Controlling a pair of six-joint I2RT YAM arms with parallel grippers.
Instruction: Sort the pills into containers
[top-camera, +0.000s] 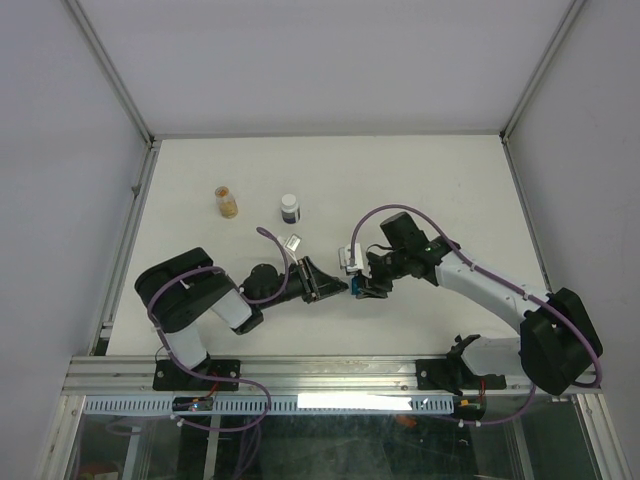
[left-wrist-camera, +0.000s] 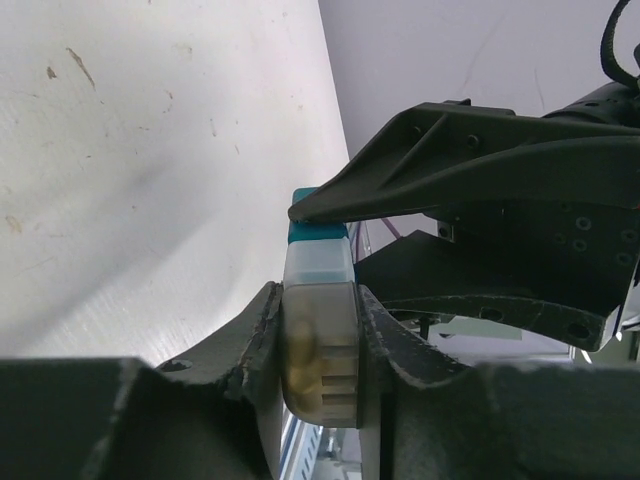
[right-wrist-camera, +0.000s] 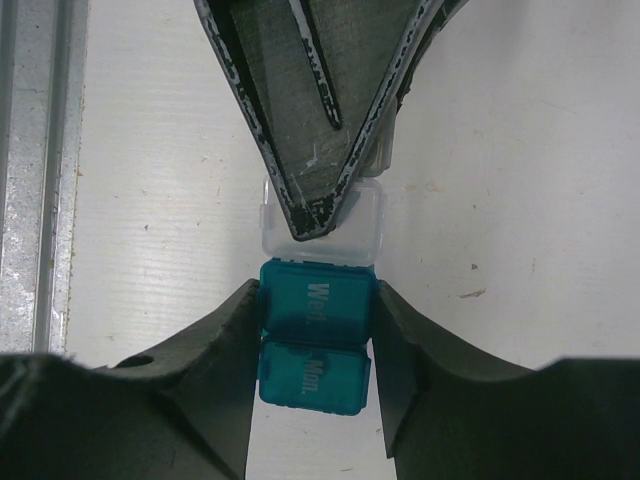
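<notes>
Left pincer (left-wrist-camera: 318, 312): closed hard on clear compartment (left-wrist-camera: 325, 268), squeezed from both sides; yellowish lump (left-wrist-camera: 300, 350) inside, too blurred to ID. Right pincer (right-wrist-camera: 318, 318): clamped on teal container (right-wrist-camera: 318, 378) across its long sides, lids marked "Wed." and "Mon." facing wrist cam. Clear compartment butted against end of teal container, touching; one piece or two, can't tell. Pincers tip to tip, left coming from left, right from right, meeting near middle of counter (top-camera: 450, 180), somewhat toward near edge. Lifted off counter. Grey wrist cam on arm just behind left pincer. Further back: orange bottle (top-camera: 227, 202) and dark bottle w/ white cap (top-camera: 289, 208), both upright, side by side w/ gap between, well apart from both pincers.
</notes>
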